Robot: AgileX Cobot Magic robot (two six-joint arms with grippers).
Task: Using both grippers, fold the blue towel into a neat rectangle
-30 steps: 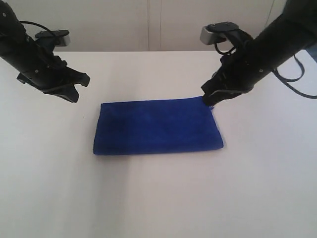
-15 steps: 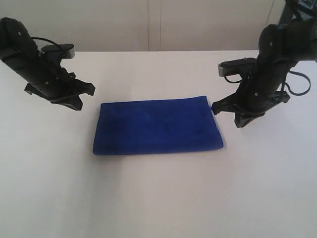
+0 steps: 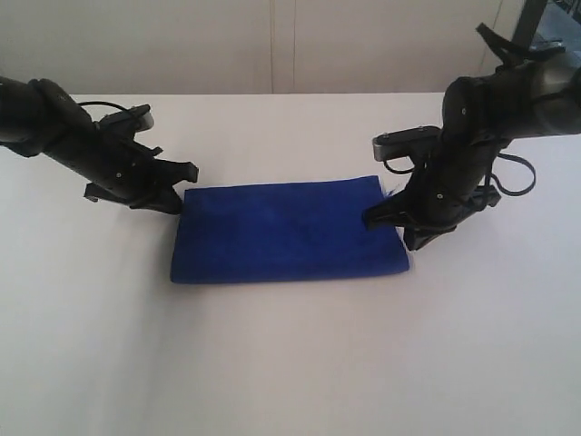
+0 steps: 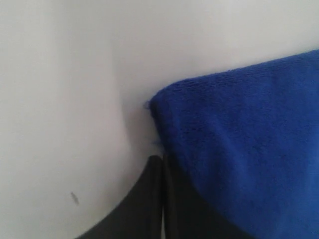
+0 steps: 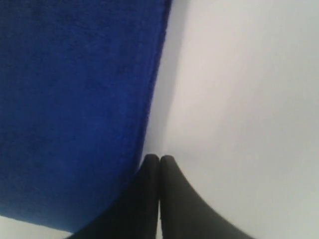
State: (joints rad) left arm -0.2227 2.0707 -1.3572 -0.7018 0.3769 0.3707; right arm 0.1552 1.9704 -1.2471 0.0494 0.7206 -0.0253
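Observation:
The blue towel (image 3: 289, 232) lies folded in a flat rectangle on the white table. My left gripper (image 3: 178, 203) is low at the towel's far left corner, shut, its tips beside the cloth's edge (image 4: 209, 149) with nothing between them. My right gripper (image 3: 388, 225) is low at the towel's right edge, also shut; its closed tips (image 5: 159, 158) rest against the table just beside the cloth (image 5: 75, 99). A small loose thread (image 3: 388, 192) shows at the far right corner.
The white table (image 3: 290, 363) spreads wide in front of the towel and to both sides. A pale wall stands behind it. Black cables (image 3: 513, 177) hang from the right arm.
Both grippers have come down to the towel's short edges: the left to the far left corner, the right to the right edge. The towel has not moved.

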